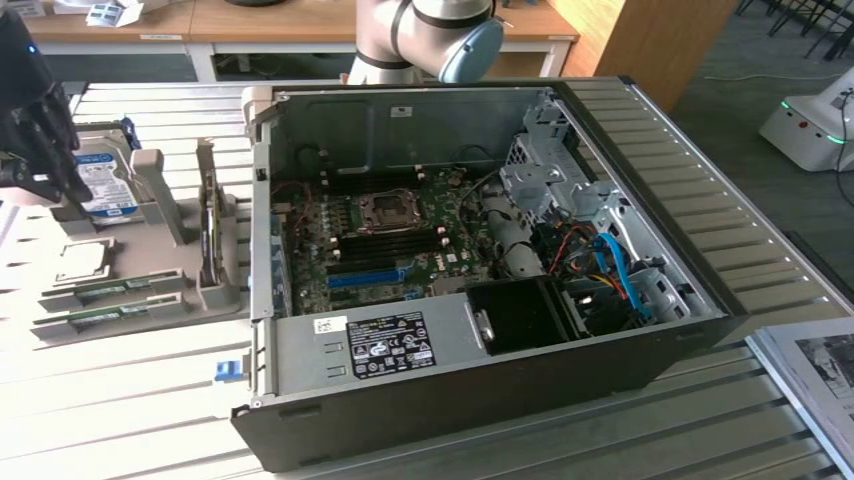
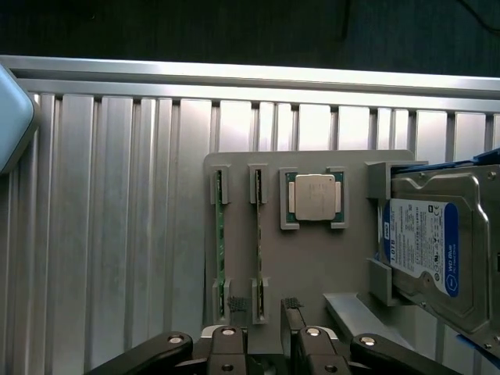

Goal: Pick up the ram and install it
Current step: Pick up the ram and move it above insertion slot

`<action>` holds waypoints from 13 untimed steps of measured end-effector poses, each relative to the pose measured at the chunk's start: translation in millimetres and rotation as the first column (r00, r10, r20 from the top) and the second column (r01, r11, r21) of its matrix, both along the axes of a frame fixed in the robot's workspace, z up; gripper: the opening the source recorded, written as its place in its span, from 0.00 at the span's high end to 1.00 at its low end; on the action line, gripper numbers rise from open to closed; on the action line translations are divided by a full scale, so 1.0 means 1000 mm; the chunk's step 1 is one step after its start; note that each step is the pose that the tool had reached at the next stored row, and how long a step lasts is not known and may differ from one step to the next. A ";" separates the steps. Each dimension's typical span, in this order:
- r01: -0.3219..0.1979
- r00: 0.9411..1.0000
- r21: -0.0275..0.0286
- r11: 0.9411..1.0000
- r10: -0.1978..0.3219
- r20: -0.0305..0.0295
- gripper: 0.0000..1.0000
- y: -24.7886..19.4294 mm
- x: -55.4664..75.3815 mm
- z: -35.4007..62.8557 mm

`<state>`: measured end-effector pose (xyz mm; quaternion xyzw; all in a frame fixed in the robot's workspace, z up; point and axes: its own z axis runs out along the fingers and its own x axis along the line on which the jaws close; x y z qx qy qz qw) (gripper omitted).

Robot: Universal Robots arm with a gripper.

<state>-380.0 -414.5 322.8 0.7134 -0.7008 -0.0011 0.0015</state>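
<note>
**Jaws spread over the ram, stick still in its holder**

From my seat the gripper [image 2: 266,312] has its jaws spread. The two dark fingertips [image 2: 238,306] stand apart, one on each side of the end of the ram [image 2: 258,234], and I see a gap on both sides of the stick. I cannot tell whether either pad touches it. Nothing is gripped.

The ram stands on its edge in a pair of slots in the grey holder [image 2: 320,273]. A second stick [image 2: 219,234] sits parallel just beside it, in its own slots. On the ram's other side a square processor [image 2: 315,197] lies flat in a shallow frame. Beyond that a hard drive [image 2: 426,242] with a blue-white label leans in its bracket. The holder rests on the slatted metal table [image 2: 117,234].

In the exterior view the holder is at the exterior view's left. The open computer case [image 1: 467,420] lies on its side right beside it, toward the exterior view's right, and its motherboard [image 1: 387,235] faces up. The arm [image 1: 434,35] rises behind the case.
</note>
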 end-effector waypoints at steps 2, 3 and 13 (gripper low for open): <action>0.000 1.000 0.000 1.000 0.000 0.000 0.69 -0.0015 0.000 -0.0001; 0.000 1.000 0.000 1.000 0.000 0.000 0.69 -0.0022 0.000 -0.0001; 0.000 1.000 0.000 1.000 0.000 0.000 0.69 -0.0087 0.000 0.0000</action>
